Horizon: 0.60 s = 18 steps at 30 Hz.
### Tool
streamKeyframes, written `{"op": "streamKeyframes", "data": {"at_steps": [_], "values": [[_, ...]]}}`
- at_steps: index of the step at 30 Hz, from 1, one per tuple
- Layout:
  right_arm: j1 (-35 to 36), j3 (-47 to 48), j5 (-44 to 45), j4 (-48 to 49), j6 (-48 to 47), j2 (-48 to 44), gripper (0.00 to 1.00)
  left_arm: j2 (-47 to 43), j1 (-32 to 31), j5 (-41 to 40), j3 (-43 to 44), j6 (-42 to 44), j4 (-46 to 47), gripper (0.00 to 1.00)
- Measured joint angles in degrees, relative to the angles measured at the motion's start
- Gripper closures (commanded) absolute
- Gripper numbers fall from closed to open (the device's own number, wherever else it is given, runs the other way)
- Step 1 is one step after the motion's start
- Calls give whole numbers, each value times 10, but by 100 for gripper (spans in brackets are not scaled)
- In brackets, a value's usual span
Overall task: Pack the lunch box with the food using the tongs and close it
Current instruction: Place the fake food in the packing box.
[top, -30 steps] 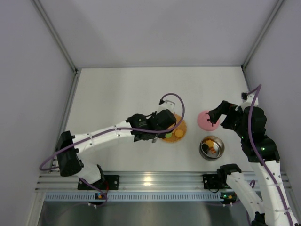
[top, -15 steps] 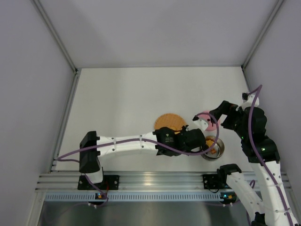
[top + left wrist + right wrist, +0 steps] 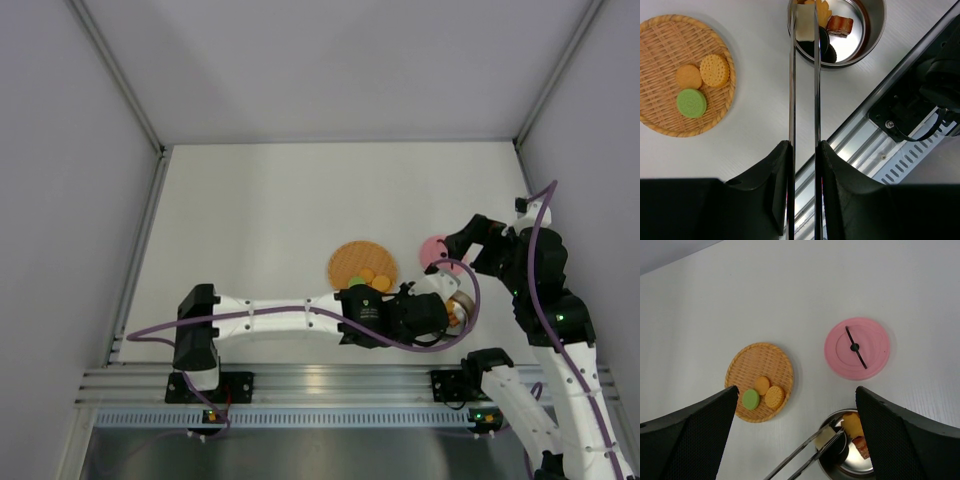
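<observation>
A flat round woven mat [image 3: 347, 259], orange-brown with a raised plaited rim, lies on the white table [image 3: 250, 200], a little right of the middle and nearer the front edge than the back. Plain grey panels close the table in: a back wall [image 3: 330, 70], a left wall [image 3: 60, 200] and a right wall [image 3: 605, 120]. Along the front edge runs a grooved aluminium rail [image 3: 320, 383], with a slotted grey strip [image 3: 320, 417] just in front of it

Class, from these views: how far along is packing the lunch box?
Done: several pieces lie in the lunch box. In hand: the left gripper, shut on the tongs, holds their tips over the box with what looks like a pale piece. Left: three pieces on the mat, then the lid, lying on the table.
</observation>
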Motion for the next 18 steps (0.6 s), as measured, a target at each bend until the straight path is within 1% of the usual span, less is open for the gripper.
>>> {"op": "streamKeyframes", "data": {"at_steps": [6,7,14,18], "values": [[0,0,0,-1,0,0,1,12,-1,10,0,7,3,64],[0,0,0,-1,0,0,1,13,-1,12,0,8,4,60],[0,0,0,-1,0,1,1,15,-1,13,0,15,18,49],[0,0,0,-1,0,1,1,15,-1,13,0,17,24,49]]}}
